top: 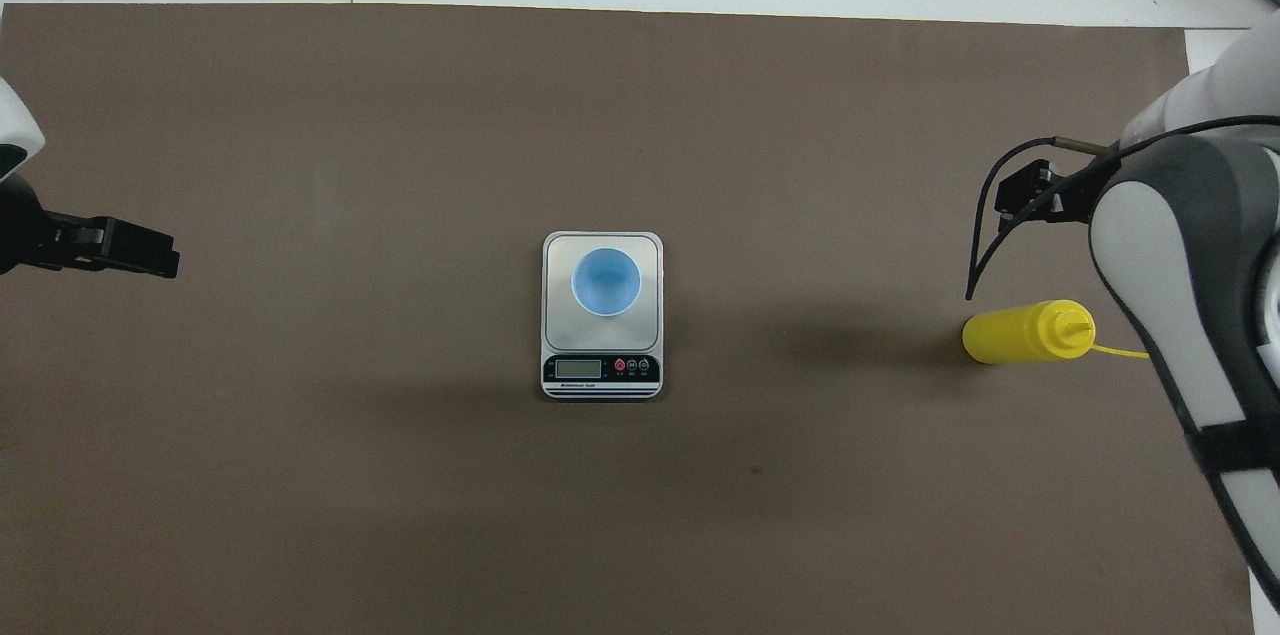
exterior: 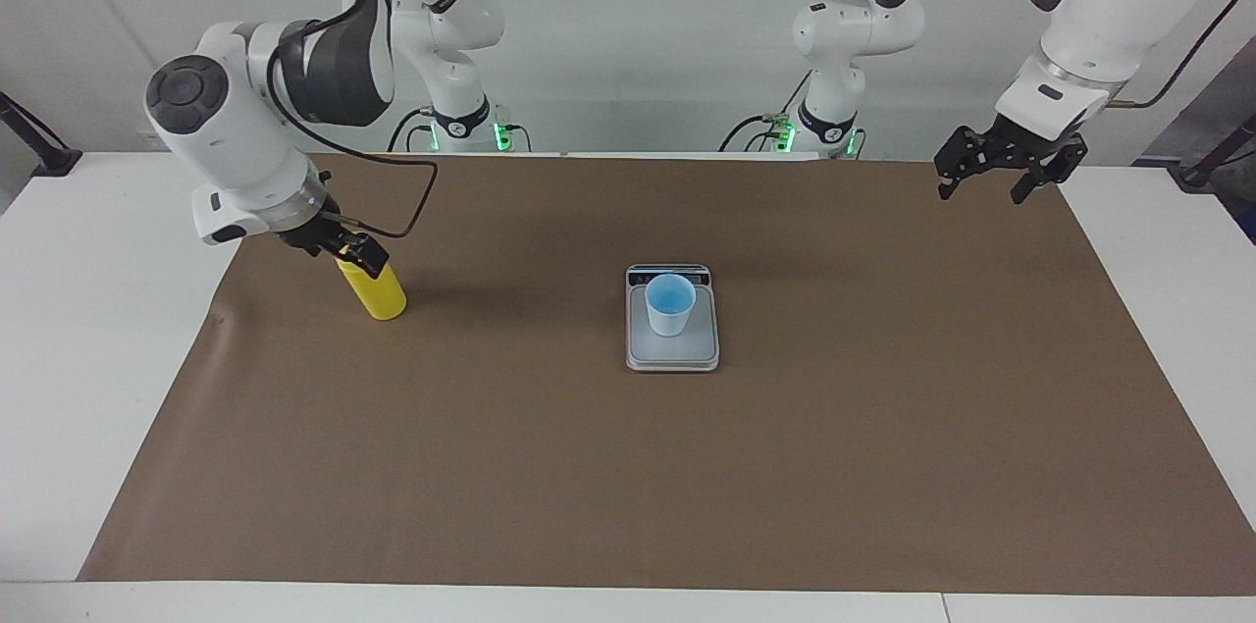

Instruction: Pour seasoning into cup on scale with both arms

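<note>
The yellow bottle (exterior: pixel 373 289) is seen standing on the brown paper (exterior: pixel 628 466) toward the right arm's end of the table (exterior: pixel 88 309), well apart from the scale (exterior: pixel 672 348). In the overhead view the bottle (top: pixel 1025 332) shows its cone nozzle, with a thin yellow cap strap (top: pixel 1120 351) trailing from it. The right gripper (exterior: pixel 345 245) is placed at the top of the bottle in the facing view; its fingers are open above the bottle, neither clamped on it nor lying against it. In the overhead view the gripper's black parts (top: pixel 1035 190) are seen apart from the bottle, with no contact.

The scale is set near the middle of the paper, with its dark display strip (top: pixel 602 369) along the edge nearer the robots. The pale-blue cup (exterior: pixel 670 304) stands upright on the weighing plate (top: pixel 560 315), its brighter blue inside visible.

The left gripper (exterior: pixel 984 189) is held in the air over the paper's edge at the left arm's end of the table, waiting, with its fingers spread apart and nothing between them.
</note>
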Robot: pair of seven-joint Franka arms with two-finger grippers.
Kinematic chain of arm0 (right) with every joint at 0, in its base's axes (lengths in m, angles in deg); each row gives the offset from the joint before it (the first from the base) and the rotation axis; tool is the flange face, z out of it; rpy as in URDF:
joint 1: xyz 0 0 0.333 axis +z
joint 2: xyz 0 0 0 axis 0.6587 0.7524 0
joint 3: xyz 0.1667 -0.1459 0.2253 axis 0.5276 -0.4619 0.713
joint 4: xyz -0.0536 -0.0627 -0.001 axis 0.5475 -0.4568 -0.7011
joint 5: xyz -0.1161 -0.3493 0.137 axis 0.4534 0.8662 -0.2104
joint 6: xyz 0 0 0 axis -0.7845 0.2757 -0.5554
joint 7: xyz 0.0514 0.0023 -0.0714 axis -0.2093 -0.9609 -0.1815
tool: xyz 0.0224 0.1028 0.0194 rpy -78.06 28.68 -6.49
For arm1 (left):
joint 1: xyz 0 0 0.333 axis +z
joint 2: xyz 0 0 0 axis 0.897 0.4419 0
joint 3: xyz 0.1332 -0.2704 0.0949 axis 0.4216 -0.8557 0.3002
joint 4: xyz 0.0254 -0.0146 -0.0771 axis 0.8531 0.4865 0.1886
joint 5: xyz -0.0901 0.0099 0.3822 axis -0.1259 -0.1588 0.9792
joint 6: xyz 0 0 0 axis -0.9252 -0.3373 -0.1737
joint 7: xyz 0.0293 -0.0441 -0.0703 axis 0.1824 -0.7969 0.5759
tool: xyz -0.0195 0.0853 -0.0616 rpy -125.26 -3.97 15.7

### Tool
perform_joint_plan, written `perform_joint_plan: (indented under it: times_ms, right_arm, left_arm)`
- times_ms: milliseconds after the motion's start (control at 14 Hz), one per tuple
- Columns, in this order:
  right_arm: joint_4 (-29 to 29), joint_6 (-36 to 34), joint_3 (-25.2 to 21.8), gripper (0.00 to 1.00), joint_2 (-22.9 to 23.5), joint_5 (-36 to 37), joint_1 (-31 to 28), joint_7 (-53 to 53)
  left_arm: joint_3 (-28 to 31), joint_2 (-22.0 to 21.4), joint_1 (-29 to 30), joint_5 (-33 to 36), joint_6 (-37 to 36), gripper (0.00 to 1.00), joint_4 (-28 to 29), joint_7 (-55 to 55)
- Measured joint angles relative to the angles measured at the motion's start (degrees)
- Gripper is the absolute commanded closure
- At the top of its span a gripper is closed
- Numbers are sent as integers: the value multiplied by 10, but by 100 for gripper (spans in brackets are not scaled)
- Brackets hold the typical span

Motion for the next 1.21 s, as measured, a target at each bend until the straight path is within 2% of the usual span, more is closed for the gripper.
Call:
perform_joint_plan:
  times_ms: [357,500,857,1000,1214]
  right_arm:
    - [99,118,0,0,-75,1,20,-1]
    - [119,132,1,0,-104,1,29,-1]
    - [111,133,-2,0,-130,1,30,-1]
    - [90,128,-2,0,-131,1,30,1]
    - [36,79,-3,0,-123,1,29,17]
  left_arm:
    - [1,0,0,0,0,0,0,0]
    - [2,0,0,0,0,0,0,0]
    - [2,0,0,0,0,0,0,0]
    - [3,0,0,0,0,0,0,0]
    - [3,0,0,0,0,0,0,0]
